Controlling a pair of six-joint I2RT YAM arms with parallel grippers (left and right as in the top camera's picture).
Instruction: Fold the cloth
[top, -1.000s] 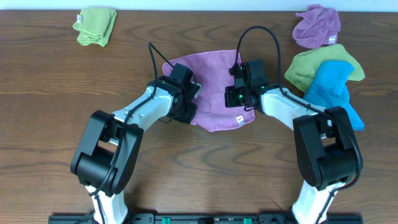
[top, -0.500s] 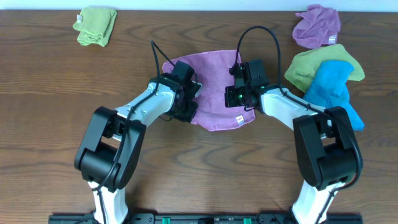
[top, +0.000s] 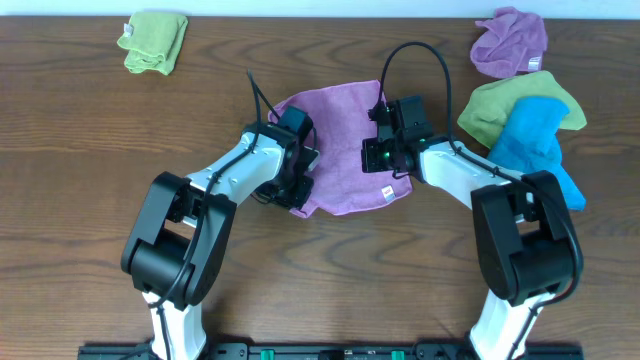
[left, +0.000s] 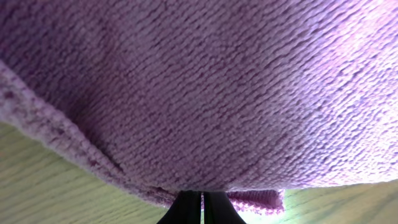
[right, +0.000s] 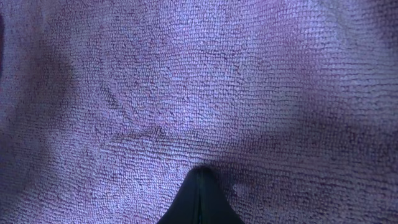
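Since a second ago the left pincer (top: 296, 188) has drawn toward the robot and slightly outward. It takes the left border of the cloth (top: 345, 130) with it, so that border's near corner now sits further out and closer to the robot than before. The right pincer (top: 383, 160) has not shifted, and neither has the right side of the cloth.

The left pincer is narrow, its fingers together on the hem. Its wrist camera shows the cloth hanging just ahead of and above the tips, with the table (top: 80, 200) visible beneath the lifted edge. The right pincer's fingers also show as a single dark wedge with no gap, sunk into the pile. It appears to pinch the fabric, though the held fold itself is hidden.

The cloth lies between the two pincers. Most of it spreads ahead of both, away from the robot, and only a short flap lies on the near side. Its long axis runs roughly from one pincer to the other.

In my judgement, the coming move turns on this: the free far edge lies straight ahead of both pincers, and the left one is the only one already carrying slack. That side gets pulled out flat, then both pincers let go. An uneven pull would skew the fold.
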